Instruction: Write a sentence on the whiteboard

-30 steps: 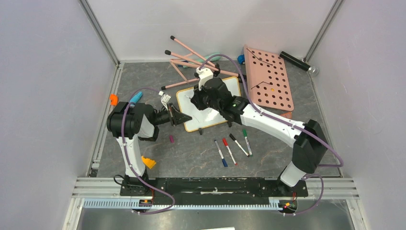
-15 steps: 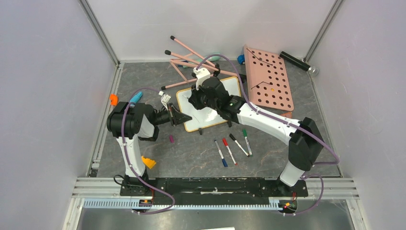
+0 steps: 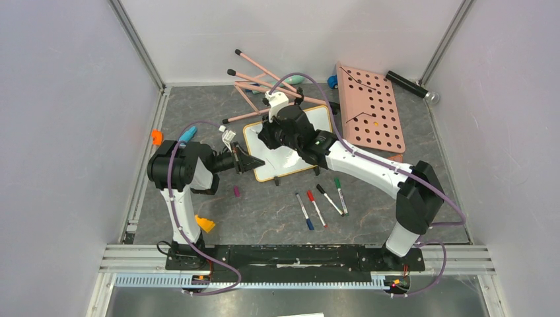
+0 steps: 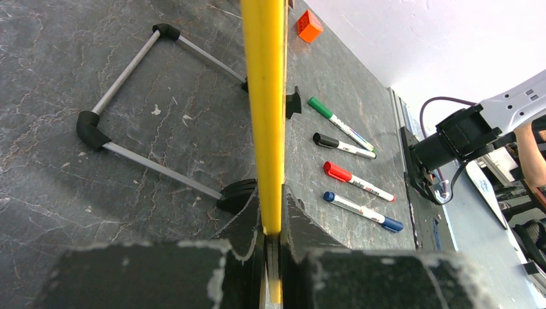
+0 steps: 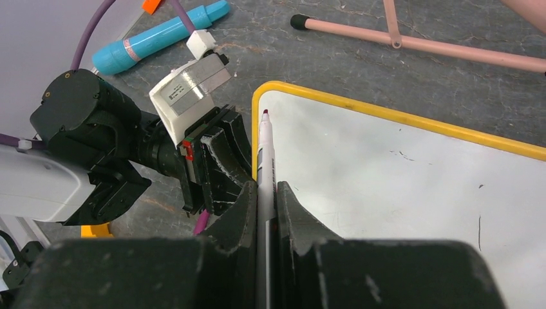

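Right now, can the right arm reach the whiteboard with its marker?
Probably yes. The right gripper holds the marker with its tip at a corner of the whiteboard. Nothing lies on the board, and the left gripper only pinches its rim.

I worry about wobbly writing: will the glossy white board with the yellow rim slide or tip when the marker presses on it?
The whiteboard probably won't slide: the left gripper clamps its rim. Raised on thin rods with black feet, it might rock under the white marker in the right gripper.
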You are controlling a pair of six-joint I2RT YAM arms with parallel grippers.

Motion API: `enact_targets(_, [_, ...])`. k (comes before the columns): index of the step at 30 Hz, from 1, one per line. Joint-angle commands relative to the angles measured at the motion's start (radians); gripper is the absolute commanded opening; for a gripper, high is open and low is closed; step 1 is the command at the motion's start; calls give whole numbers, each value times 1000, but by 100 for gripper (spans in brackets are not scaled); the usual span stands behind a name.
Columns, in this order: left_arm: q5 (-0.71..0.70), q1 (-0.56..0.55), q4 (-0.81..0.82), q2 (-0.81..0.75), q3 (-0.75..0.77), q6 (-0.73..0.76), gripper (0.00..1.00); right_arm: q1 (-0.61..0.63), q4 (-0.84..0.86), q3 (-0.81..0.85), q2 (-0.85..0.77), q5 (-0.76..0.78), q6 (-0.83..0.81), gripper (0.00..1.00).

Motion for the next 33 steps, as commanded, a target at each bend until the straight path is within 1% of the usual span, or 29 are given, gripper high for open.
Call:
enact_targets(1, [-40, -5, 45, 35, -4, 147, 7, 3, 40, 46, 16, 24, -15, 0])
enact_targets(14, [-40, -6, 45, 34, -8, 153, 7, 3, 31, 68, 59, 48, -18, 0])
enact_targets(25, [-39, -6, 45, 31, -10, 163, 7, 4, 21, 65, 72, 97, -20, 0])
enact_targets(33, [-39, -8, 45, 30, -11, 168, 8, 3, 13, 60, 73, 103, -19, 0])
